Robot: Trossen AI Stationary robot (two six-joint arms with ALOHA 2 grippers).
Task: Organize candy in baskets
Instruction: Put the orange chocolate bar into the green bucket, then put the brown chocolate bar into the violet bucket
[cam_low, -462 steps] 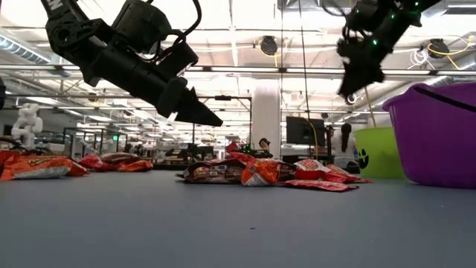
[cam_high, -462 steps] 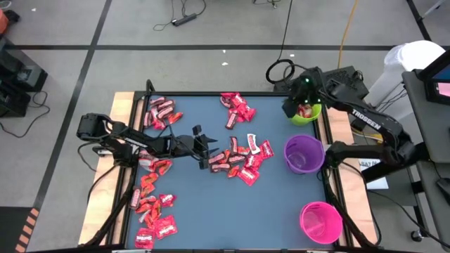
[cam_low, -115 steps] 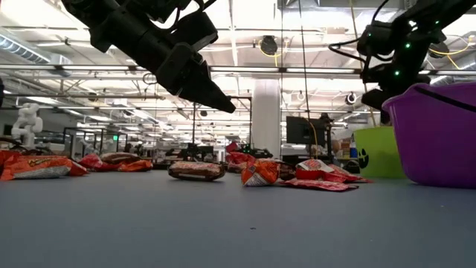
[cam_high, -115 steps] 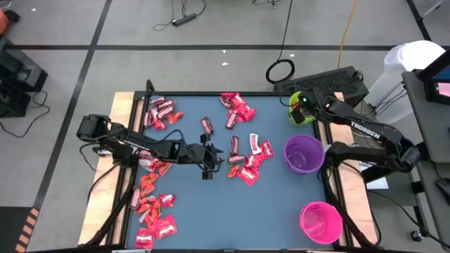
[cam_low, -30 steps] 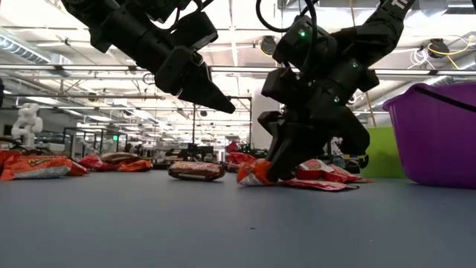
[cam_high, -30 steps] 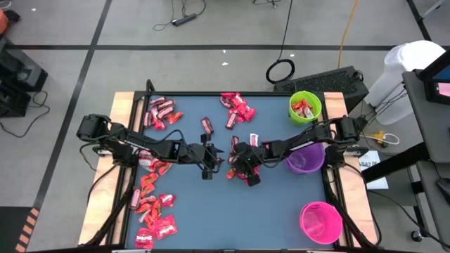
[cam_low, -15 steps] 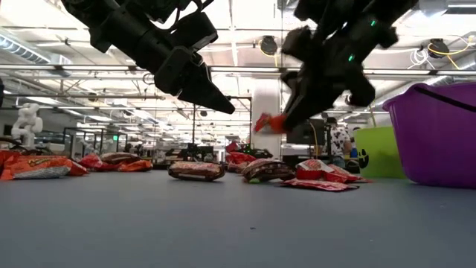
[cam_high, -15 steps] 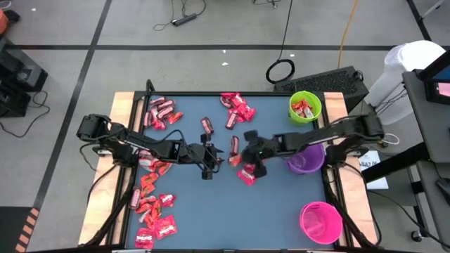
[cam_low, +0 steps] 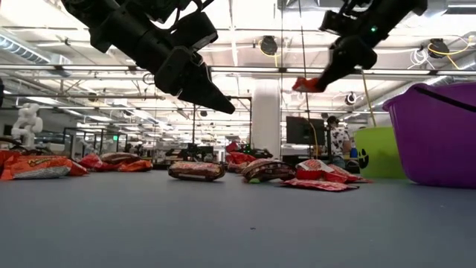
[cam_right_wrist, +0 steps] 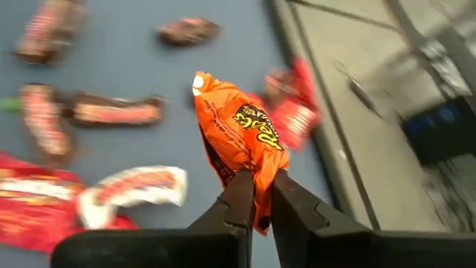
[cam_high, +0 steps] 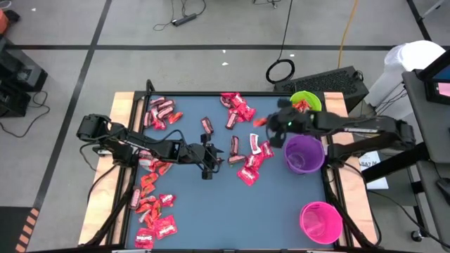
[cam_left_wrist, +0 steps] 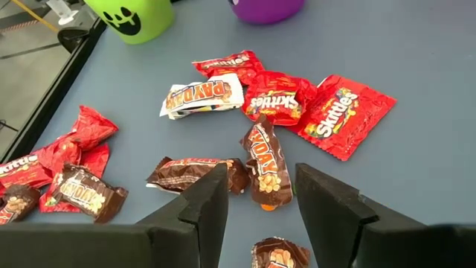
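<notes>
Starting at the left edge, the blue-grey counter (cam_high: 281,211) sat in a wooden frame on a grey floor crossed by dark lines, with cables lying beyond its far side. Candy (cam_high: 153,211) lay in red heaps along the left side, and more candy was scattered at the far edge and the middle. The left claw (cam_high: 209,156) hung low over the middle, its fingers (cam_left_wrist: 210,205) apart and empty above a brown bar. Further right, the right claw (cam_high: 261,121) was raised off the counter, clamped on an orange wrapped sweet (cam_right_wrist: 236,130), near the lime green basket (cam_high: 306,102) at the far right corner. The purple basket (cam_high: 304,154) stood nearer along the right side, and the pink basket (cam_high: 320,222) nearest. Behind, the low view showed a large hall with ceiling lights, a white column and a person standing far off.
</notes>
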